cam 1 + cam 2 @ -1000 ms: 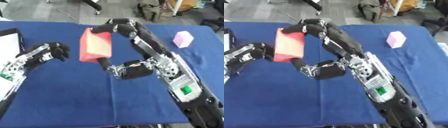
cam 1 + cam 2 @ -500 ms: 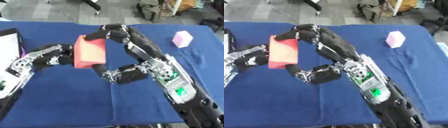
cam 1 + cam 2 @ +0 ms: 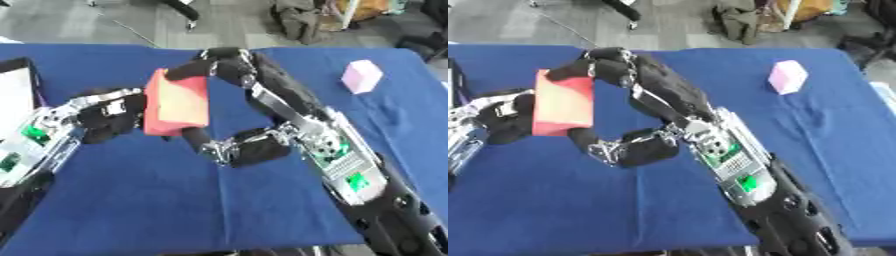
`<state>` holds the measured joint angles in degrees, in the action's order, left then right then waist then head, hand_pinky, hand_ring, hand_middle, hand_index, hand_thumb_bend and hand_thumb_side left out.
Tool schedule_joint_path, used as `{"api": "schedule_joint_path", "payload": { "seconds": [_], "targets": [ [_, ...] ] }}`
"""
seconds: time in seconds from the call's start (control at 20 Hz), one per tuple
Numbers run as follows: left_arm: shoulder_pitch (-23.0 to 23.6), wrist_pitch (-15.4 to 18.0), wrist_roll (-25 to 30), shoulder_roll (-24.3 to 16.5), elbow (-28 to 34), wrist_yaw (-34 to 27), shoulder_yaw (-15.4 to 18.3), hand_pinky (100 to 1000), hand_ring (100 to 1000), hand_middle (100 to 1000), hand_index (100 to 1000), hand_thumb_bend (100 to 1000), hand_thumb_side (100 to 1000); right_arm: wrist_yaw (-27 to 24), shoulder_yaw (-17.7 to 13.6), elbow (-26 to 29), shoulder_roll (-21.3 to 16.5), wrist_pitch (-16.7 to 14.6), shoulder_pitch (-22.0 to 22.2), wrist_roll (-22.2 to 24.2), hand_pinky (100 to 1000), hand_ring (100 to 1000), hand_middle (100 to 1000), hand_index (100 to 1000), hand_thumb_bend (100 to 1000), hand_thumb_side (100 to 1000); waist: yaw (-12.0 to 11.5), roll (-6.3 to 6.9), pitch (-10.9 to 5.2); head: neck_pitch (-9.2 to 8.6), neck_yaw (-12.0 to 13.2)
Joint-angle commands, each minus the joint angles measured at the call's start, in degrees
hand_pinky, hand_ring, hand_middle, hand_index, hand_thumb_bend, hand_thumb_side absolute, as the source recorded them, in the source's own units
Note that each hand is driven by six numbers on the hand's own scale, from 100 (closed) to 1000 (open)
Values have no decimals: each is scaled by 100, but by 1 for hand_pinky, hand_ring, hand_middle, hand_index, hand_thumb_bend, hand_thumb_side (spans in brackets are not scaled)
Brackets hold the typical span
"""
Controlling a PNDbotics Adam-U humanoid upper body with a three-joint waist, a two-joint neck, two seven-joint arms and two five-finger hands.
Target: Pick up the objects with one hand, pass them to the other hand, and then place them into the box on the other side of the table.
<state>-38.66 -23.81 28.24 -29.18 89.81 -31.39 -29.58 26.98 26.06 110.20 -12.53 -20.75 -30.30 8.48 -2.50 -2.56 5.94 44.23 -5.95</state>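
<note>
two hands meet mid-frame: my right hand (image 3: 219, 70) grips the red block (image 3: 178, 103); left hand (image 3: 109, 117), fingers unclear, must take it next.

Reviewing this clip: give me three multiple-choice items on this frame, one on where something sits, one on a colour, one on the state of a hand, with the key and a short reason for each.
1. Where does the small pink block lie?
A. on the table's far right part
B. inside the box at the left edge
C. in the left hand

2. What colour is the block held up between the two hands?
A. green
B. red
C. white

3. What is the right hand doing?
A. resting open at a lower corner
B. lying flat on the cloth
C. holding the block, fingers above and thumb below

Key: 1 A, the pink block sits alone on the blue table, far right. 2 B, the red block is plainly red. 3 C, the right hand curls over the block's top, with the left hand at its left side.
</note>
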Motion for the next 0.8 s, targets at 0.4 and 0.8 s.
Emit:
{"api": "schedule_joint_path", "payload": {
  "seconds": [0.4, 0.8],
  "targets": [
    [-136, -151, -18, -232, 480, -538, -18, 686, 646, 551, 746, 1000, 638, 117, 53, -46, -24, -32, -56, 7, 675, 608, 278, 399, 100, 100, -16, 32, -38, -11, -46],
    [-126, 17, 40, -39, 602, -1067, -20, 691, 645, 548, 737, 1000, 621, 114, 75, -100, -33, -48, -41, 14, 676, 608, 278, 399, 100, 100, -47, 15, -60, -11, -75]
  ]
}}
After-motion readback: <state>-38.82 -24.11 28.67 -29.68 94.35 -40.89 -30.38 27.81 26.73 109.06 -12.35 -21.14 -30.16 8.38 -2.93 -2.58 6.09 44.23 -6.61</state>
